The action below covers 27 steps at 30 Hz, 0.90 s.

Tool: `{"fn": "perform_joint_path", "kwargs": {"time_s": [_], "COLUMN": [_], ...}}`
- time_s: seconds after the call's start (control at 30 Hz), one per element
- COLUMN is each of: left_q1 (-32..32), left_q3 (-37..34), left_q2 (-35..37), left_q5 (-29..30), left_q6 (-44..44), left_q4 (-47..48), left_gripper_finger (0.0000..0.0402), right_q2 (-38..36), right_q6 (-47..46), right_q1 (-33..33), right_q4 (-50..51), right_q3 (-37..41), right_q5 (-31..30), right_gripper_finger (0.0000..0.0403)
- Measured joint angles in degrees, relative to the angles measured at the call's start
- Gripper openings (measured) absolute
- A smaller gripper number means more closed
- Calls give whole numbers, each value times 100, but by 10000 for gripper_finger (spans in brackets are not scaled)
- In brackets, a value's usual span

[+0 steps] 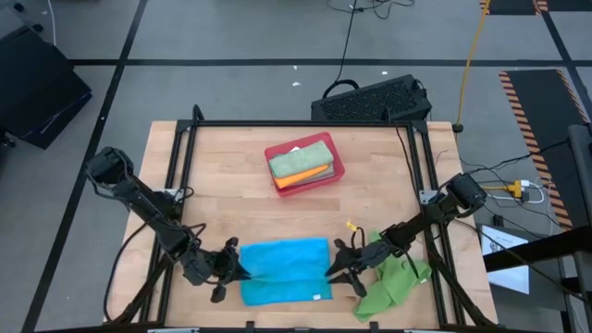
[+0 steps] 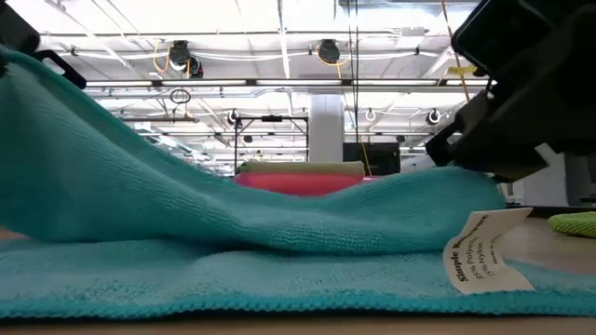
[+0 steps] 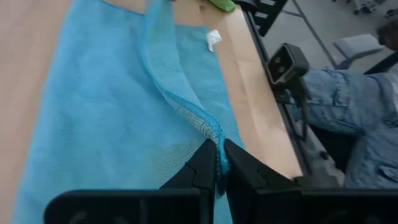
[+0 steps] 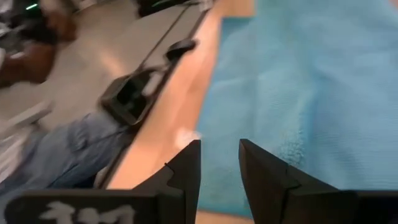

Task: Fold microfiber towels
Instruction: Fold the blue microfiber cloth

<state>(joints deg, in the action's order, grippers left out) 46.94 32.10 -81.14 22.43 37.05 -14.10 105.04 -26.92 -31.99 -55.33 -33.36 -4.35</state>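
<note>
Left gripper pinched bright blue towel at table's front edge; right gripper stood open, apparently empty; fold could slump.

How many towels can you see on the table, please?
5: a bright blue towel at the front, a bright green towel beside it, and sage green over orange over grey in the red tray; more may be hidden.

White tag on bright blue towel: "Simple…", "Polyester" and "Nylon" legible.
</note>
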Motion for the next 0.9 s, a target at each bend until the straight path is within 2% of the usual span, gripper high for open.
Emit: {"fn": "perform_joint_path", "kwargs": {"time_s": [0.17,0.33,0.57,0.9], "left_q1": [125,204,201,372], "left_q3": [0,0,0,0], "left_q2": [0,-95,-621,-871], "left_q5": [-46,-15,-155,-301], "left_q6": [249,370,435,702], "left_q4": [-10,-155,-712,-824], "left_gripper_finger": [27,27,32,134], "right_q2": [-1,-18,-271,-372], "right_q6": [-76,-87,-176,-488], "right_q1": [20,44,39,39], "right_q4": [-4,-38,-58,727], "right_q3": [0,0,0,0], "right_q5": [-722,-779,-775,-775], "right_gripper_finger": [102,102,102,102]}}
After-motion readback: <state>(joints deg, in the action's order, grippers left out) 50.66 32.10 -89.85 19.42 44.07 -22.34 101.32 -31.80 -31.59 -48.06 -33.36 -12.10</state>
